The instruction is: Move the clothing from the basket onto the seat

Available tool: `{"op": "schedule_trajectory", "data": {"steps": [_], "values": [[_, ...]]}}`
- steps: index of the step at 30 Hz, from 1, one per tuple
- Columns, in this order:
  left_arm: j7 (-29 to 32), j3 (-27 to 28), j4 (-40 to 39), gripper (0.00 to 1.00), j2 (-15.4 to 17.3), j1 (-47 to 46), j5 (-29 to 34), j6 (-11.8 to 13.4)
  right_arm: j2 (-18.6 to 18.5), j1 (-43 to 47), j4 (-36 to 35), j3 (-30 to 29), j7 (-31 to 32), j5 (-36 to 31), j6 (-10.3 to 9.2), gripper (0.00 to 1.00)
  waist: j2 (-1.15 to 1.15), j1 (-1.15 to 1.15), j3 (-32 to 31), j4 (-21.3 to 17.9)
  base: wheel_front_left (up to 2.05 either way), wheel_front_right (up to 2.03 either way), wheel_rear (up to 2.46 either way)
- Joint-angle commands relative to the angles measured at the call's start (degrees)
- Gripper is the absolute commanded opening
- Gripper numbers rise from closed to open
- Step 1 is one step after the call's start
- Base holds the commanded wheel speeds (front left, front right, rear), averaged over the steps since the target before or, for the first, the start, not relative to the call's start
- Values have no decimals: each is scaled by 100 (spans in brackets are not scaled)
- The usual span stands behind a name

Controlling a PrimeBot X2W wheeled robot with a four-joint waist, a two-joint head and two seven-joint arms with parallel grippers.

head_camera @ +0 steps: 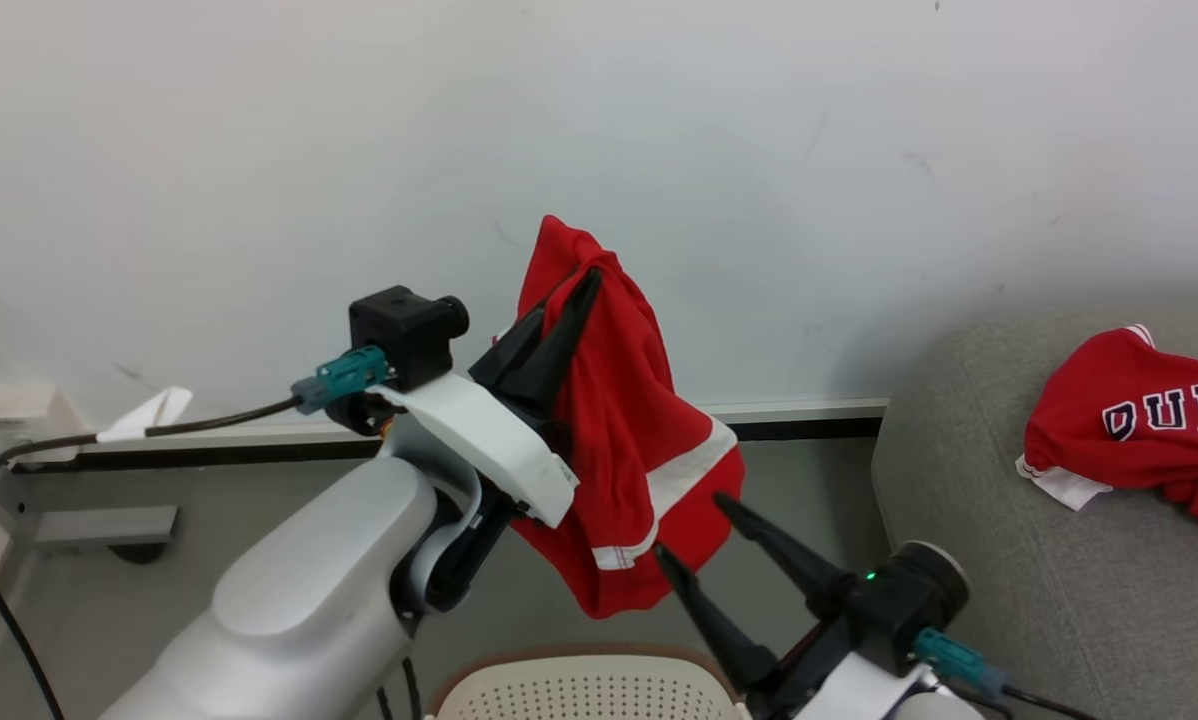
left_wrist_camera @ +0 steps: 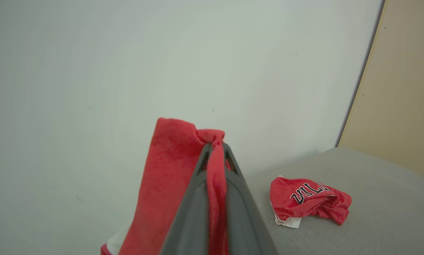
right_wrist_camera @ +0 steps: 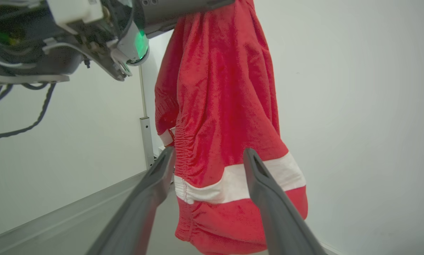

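Left hand clamped on a nubby red garment with white bands, which hangs limp below its fingers. Right hand, fingers spread and holding nothing, close to the hem. Right of both, a crumpled red jersey, partly readable "UL", on the grey woven sofa. A perforated cream basket sits beneath the hands.
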Motion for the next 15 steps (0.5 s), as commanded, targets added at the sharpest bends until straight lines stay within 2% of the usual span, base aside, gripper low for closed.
{"op": "schedule_trajectory", "data": {"steps": [1, 8, 15], "values": [[3, -14, 22, 0, -24, -61, 17, -11, 64, -128, 174, 162, 1, 83, -13, 100, 0, 0, 9, 34, 0, 0, 0], [82, -164, -91, 0, -147, -147, 123, -9, 361, -663, 1127, 684, 1, 438, -13, 100, 0, 0, 46, 179, 0, 0, 0], [218, -325, -321, 0, -279, -204, 181, 9, 576, -1030, 1906, 672, 0, 536, -13, 100, 0, 0, 89, 416, 0, 0, 0]]}}
